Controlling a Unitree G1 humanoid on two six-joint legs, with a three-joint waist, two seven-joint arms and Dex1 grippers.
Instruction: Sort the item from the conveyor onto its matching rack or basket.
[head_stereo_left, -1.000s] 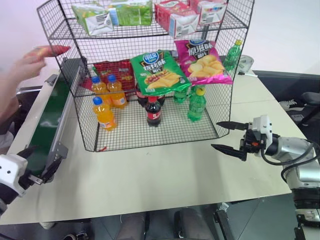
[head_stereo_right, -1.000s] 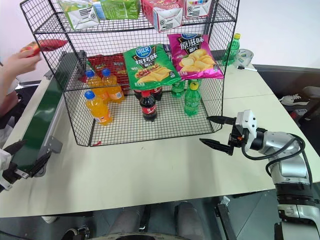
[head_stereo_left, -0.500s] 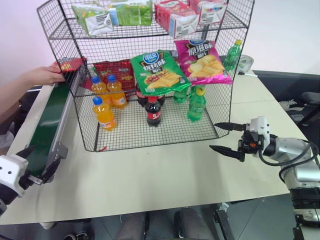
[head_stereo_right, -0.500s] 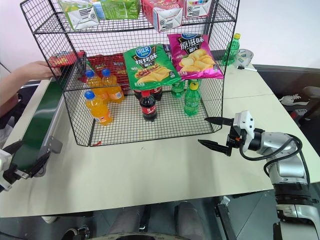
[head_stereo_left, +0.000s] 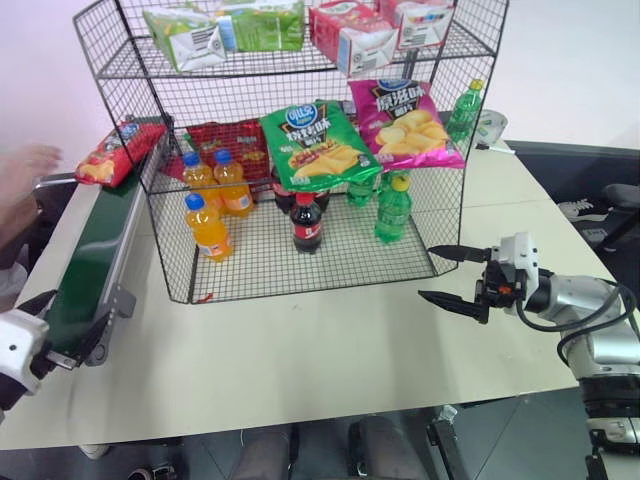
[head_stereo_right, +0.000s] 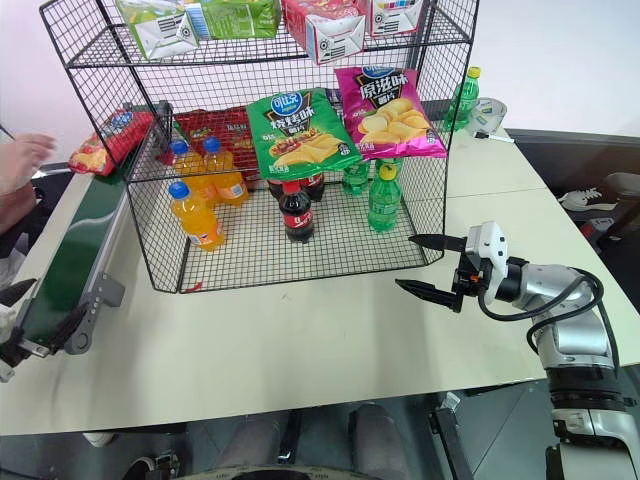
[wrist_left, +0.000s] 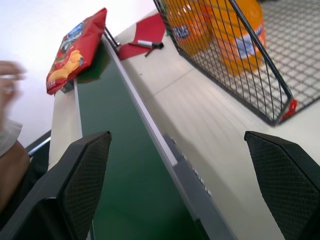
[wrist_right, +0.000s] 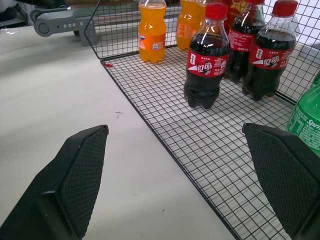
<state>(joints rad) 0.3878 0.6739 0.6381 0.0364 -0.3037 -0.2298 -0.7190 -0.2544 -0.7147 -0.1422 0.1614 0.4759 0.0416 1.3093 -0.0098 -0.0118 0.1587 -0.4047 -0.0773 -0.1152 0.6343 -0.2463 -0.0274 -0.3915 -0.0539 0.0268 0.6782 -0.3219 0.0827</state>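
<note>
The item, a glossy red chip bag (head_stereo_left: 118, 152) with a blue logo, lies at the far end of the conveyor (head_stereo_left: 88, 255), a dark-green belt along the table's left side. In the left wrist view the bag (wrist_left: 75, 50) rests at the belt's (wrist_left: 120, 170) far end. My left gripper (head_stereo_left: 65, 325) is open at the belt's near end, far from the bag and holding nothing. The black wire rack (head_stereo_left: 170, 255) stands in the middle of the table. My right gripper (head_stereo_left: 428, 272) hovers open by the rack's front right corner.
A person's hand (head_stereo_left: 25, 170) hovers left of the conveyor's far end. Green (head_stereo_left: 318, 145) and magenta (head_stereo_left: 405, 122) chip bags hang on the rack's front. Orange (head_stereo_left: 208, 227), cola (head_stereo_left: 306, 222) and green (head_stereo_left: 392, 210) bottles stand on its bottom tier. Bare table lies in front.
The person's hand has set the red chip bag on the conveyor's far end, let go and drawn back to the left. Both grippers stay where they were.
</note>
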